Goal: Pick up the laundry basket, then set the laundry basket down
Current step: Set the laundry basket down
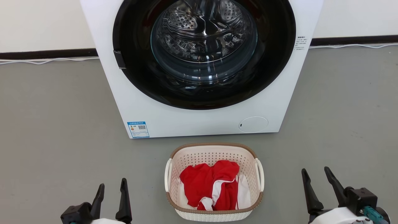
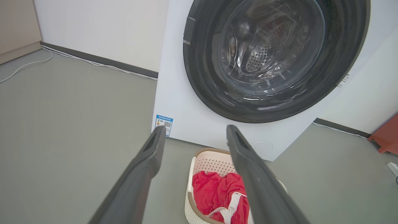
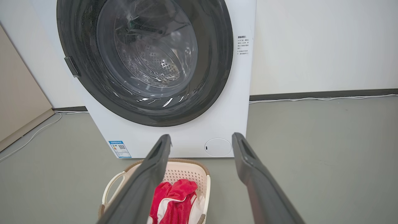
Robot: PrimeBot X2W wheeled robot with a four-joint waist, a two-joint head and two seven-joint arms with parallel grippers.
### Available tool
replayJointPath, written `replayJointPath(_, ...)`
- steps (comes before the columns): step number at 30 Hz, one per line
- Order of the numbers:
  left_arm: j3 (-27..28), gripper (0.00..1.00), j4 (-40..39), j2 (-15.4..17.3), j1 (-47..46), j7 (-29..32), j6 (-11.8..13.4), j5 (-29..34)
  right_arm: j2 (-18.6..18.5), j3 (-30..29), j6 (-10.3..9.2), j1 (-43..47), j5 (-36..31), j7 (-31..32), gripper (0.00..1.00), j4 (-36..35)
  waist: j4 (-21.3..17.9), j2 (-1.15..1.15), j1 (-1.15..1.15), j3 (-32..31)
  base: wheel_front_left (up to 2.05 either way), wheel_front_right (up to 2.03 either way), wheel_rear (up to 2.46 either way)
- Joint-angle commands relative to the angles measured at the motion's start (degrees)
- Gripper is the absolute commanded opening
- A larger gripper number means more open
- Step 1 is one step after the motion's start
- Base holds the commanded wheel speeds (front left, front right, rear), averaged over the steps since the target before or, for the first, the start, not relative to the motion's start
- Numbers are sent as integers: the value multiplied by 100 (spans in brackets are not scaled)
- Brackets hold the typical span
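Observation:
The laundry basket (image 1: 214, 154) stands on the grey floor just in front of the washing machine, cream-white and perforated, with a brown rim and a white loop handle on each side. Red and white clothes (image 1: 213, 186) lie inside it. My left gripper (image 1: 112, 188) is open at the lower left, well clear of the basket's left handle. My right gripper (image 1: 316, 177) is open at the lower right, apart from the right handle. The basket (image 2: 205, 161) lies below my left gripper (image 2: 194, 130) in the left wrist view. It also sits low, left of centre, in the right wrist view, basket (image 3: 186, 169) under gripper (image 3: 202, 138).
A white front-loading washing machine (image 1: 199, 121) with a dark round door and glass window fills the space behind the basket. White cables (image 1: 46, 60) run along the wall base. A beige panel (image 3: 18, 105) stands far left; a reddish object (image 2: 387, 138) sits at the right.

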Motion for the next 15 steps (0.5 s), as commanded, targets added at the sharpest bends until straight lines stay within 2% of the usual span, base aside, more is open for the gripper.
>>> replayJointPath(1,206,100,-168,5,-76,-35,11,-10,-29,103,35,-50,-40,32,100,-189,-3,0,0,3,0,0,0)
replayJointPath(15,215,100,-157,-4,-52,-35,9,-17,22,82,35,3,-110,96,100,-261,2,0,0,-17,0,0,0)
